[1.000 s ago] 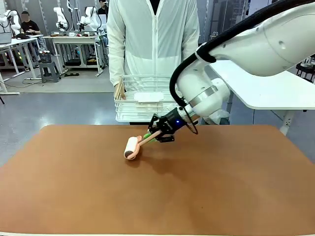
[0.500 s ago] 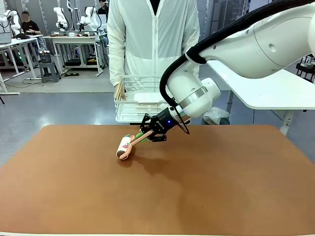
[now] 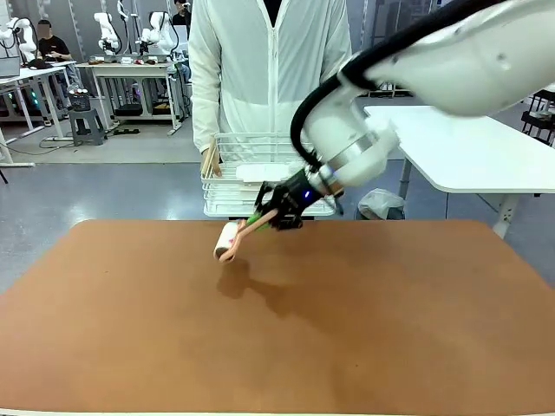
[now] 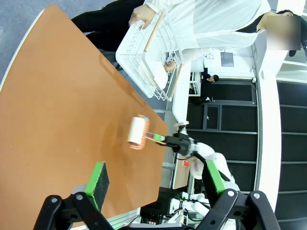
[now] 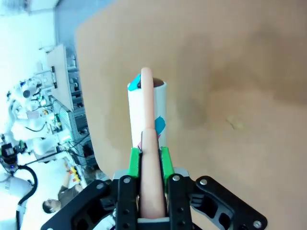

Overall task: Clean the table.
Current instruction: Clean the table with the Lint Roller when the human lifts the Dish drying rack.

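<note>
Terracotta table (image 3: 390, 329) top, with no loose debris that can be made out. At its far edge a person (image 3: 269, 69) stands holding a white wire basket (image 3: 234, 195).

Right gripper (image 3: 279, 215): clamped tight on the pale handle of a lint roller (image 3: 228, 241). The wrist view shows the handle pinched between both green pads (image 5: 134, 164).

Left gripper (image 4: 154, 167): jaws wide, nothing between them, poised above the near side of the table and well apart from the roller.

Key relation: the handle's long axis runs straight out along the right gripper's fingers. The drum sits at its far end, toward the robot's left and near the table's far edge. A shadow lies on the surface apart from the drum, so the drum appears raised clear of the surface, not touching it.

Assessment: the right arm is the working arm. Any further cleaning stroke calls for lowering the drum into contact first.
</note>
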Available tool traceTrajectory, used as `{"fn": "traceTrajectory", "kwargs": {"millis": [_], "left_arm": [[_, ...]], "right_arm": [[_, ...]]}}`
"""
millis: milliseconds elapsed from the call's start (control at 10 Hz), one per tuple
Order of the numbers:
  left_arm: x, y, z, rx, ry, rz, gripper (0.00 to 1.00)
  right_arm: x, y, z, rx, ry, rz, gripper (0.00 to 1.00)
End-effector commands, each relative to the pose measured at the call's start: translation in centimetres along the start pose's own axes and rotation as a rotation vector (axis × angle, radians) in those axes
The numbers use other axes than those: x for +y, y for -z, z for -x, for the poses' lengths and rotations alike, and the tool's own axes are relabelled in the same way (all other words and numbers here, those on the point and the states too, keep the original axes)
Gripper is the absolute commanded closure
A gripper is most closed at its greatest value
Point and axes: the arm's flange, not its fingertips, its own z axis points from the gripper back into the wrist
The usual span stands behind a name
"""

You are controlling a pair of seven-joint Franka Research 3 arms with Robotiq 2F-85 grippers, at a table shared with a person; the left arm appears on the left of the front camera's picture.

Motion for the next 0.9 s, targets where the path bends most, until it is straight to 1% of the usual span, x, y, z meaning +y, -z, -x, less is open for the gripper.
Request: {"fn": "traceTrajectory", "kwargs": {"millis": [0, 100, 200, 300, 400, 500, 600, 700, 800], "left_arm": [[-0.1, -0.3, 0.0, -0.001, 0.010, 0.026, 0.00], [-0.1, -0.3, 0.0, -0.001, 0.010, 0.026, 0.00], [-0.1, -0.3, 0.0, -0.001, 0.010, 0.026, 0.00], [-0.1, -0.3, 0.0, -0.001, 0.010, 0.026, 0.00], [-0.1, -0.3, 0.0, -0.001, 0.010, 0.026, 0.00], [-0.1, -0.3, 0.0, -0.001, 0.010, 0.026, 0.00], [-0.1, -0.3, 0.0, -0.001, 0.010, 0.026, 0.00], [-0.1, -0.3, 0.0, -0.001, 0.010, 0.026, 0.00], [-0.1, -0.3, 0.0, -0.001, 0.010, 0.026, 0.00]], "right_arm": [[0.3, -11.6, 2.1, -0.029, 0.028, 0.071, 0.79], [-0.9, -15.7, 2.9, -0.036, 0.051, 0.107, 0.79], [-2.2, -19.2, 4.0, 0.011, 0.039, 0.179, 0.79], [-3.5, -22.8, 4.9, 0.081, 0.015, 0.266, 0.79], [-4.7, -26.4, 5.9, 0.116, 0.007, 0.389, 0.79], [-5.7, -28.6, 6.7, 0.097, 0.021, 0.511, 0.79], [-6.0, -29.6, 7.6, 0.121, 0.013, 0.579, 0.79], [-6.0, -29.9, 8.2, 0.129, 0.002, 0.638, 0.79], [-6.0, -29.8, 8.3, 0.103, -0.003, 0.656, 0.79]]}}
